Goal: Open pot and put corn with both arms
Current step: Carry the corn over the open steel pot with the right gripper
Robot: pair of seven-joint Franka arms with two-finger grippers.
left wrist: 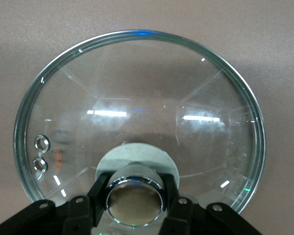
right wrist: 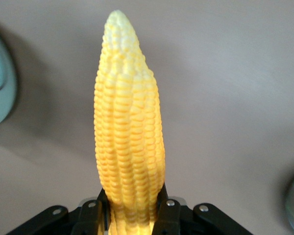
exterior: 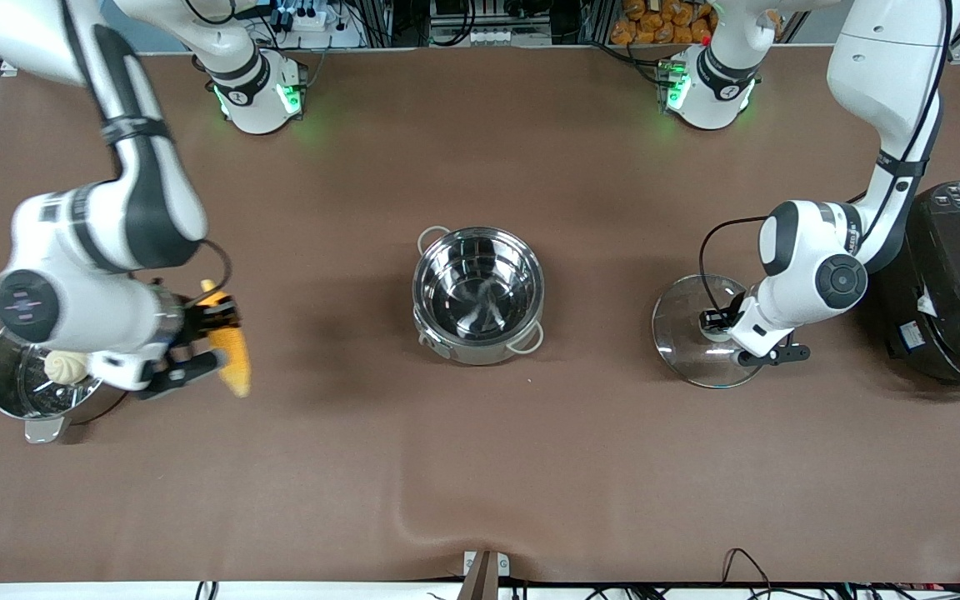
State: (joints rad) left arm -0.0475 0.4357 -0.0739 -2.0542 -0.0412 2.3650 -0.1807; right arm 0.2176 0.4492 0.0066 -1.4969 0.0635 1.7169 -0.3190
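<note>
Front view: brown bench [exterior: 480,467] with the pot [exterior: 478,295] at its centre, uncovered, interior bare and shiny, two loop handles showing at the rim. Glass lid [exterior: 697,333] lying flat on the bench toward the left arm's end, well apart from the pot, beside the black rice cooker [exterior: 951,283] at that end's edge. Left pincer [exterior: 717,321] down on the lid, fingers pressed against the lid's knob. Right pincer [exterior: 197,337] up in the air toward the right arm's end of the bench, pinching the corn [exterior: 234,358] at its thick end, tapered tip pointing toward the bench edge nearest the front camera. Steel steamer pot [exterior: 34,387] partly under the right arm's wrist, close to that end's edge, with a round white bun [exterior: 67,365] in it.

Left wrist view: lid [left wrist: 137,112] seen from above, clear dome resting on the brown surface, two small vent holes near the rim. Knob [left wrist: 134,198] clamped between the two black fingers [left wrist: 100,188] of the left pincer [left wrist: 134,200], one finger touching each side.

Right wrist view: corn [right wrist: 130,142] standing out from the right pincer [right wrist: 132,210], its base gripped between both fingers [right wrist: 166,205], yellow kernels in even rows, paler at the tip, bare brown bench beneath. Curved edges at the picture's borders too blurred to identify.
</note>
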